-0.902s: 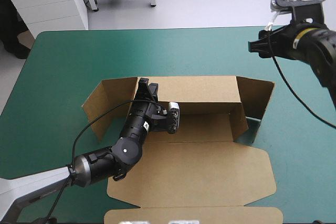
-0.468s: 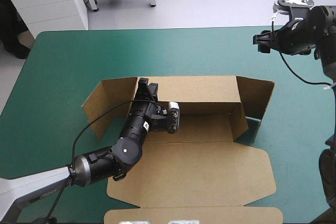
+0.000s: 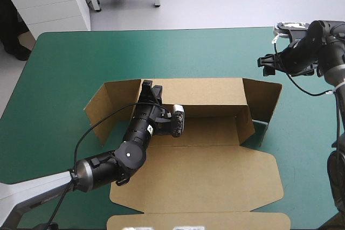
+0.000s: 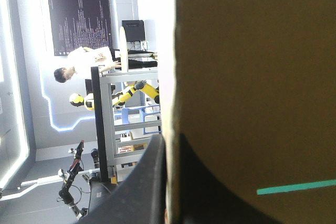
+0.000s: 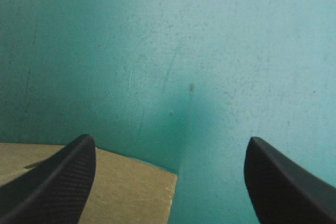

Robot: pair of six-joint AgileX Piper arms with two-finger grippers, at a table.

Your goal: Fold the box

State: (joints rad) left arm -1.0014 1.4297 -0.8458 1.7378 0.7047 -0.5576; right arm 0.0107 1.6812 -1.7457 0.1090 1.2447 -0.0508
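Tabletop: right end effector nearer box

Brown box on teal-green table

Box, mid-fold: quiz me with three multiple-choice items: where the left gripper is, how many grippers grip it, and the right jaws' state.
1. The left gripper is at: A the box's raised back wall; B its flat near lid; C bare table cover.
2. Grippers gripping the box: A none; B one; C two.
3. The right gripper's jaws stand: A open; B shut on the box; C shut on nothing.
Answers: 1 A, its jaws clamp the back wall's top edge. 2 B, only the left holds board. 3 A, the right wrist view shows its fingers wide apart over the teal-green cover.
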